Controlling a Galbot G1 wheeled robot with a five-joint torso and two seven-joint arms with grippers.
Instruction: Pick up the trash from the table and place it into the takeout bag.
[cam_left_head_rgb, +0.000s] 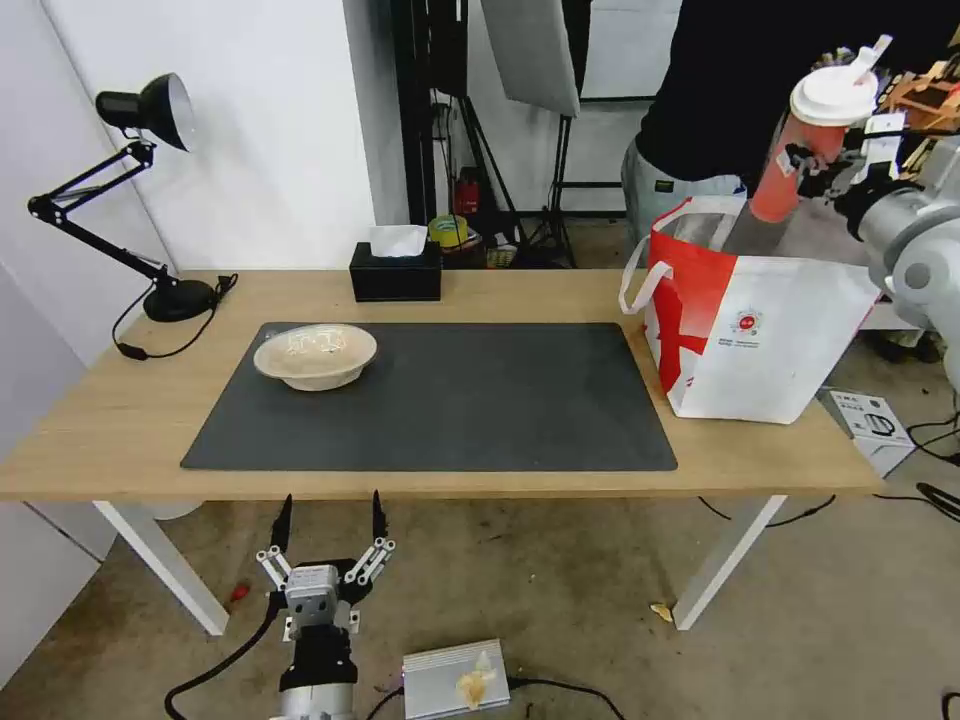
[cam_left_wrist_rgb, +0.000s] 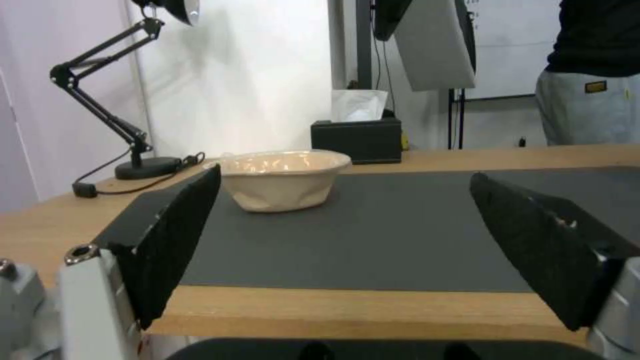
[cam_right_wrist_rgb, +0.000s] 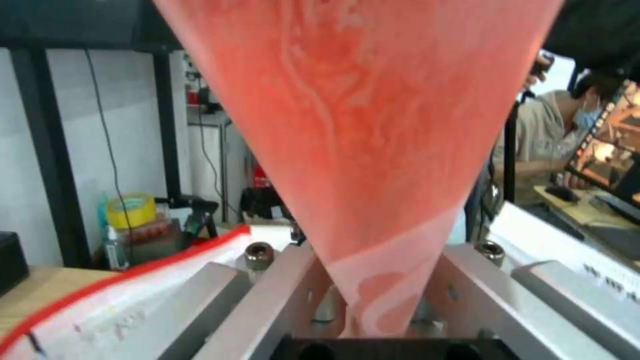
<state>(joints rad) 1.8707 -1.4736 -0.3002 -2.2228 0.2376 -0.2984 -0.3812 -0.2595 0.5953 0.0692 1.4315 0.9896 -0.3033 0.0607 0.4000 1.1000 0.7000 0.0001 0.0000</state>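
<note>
On the light-wood table (cam_left_head_rgb: 480, 295), a shallow beige bowl (cam_left_head_rgb: 315, 355) sits on the matte grey mat (cam_left_head_rgb: 450, 400); the right gripper (cam_left_head_rgb: 815, 165) clamps a tilted red paper cup (cam_left_head_rgb: 790, 170) above the takeout bag (cam_left_head_rgb: 760, 330). Below the table edge the left gripper (cam_left_head_rgb: 328, 520) waits, fingers (cam_left_wrist_rgb: 173, 235) spread; glossy cup wall (cam_right_wrist_rgb: 360, 125) between metal jaws

Mat (cam_left_head_rgb: 450, 400) centred on table (cam_left_head_rgb: 120, 420), bowl (cam_left_head_rgb: 315, 355) on mat's left end, tissue box (cam_left_head_rgb: 396, 270) behind mat, lamp (cam_left_head_rgb: 150, 200) upper left, bag (cam_left_head_rgb: 760, 330) on table's right end, cup (cam_left_head_rgb: 805, 150) above bag, upper right.
</note>
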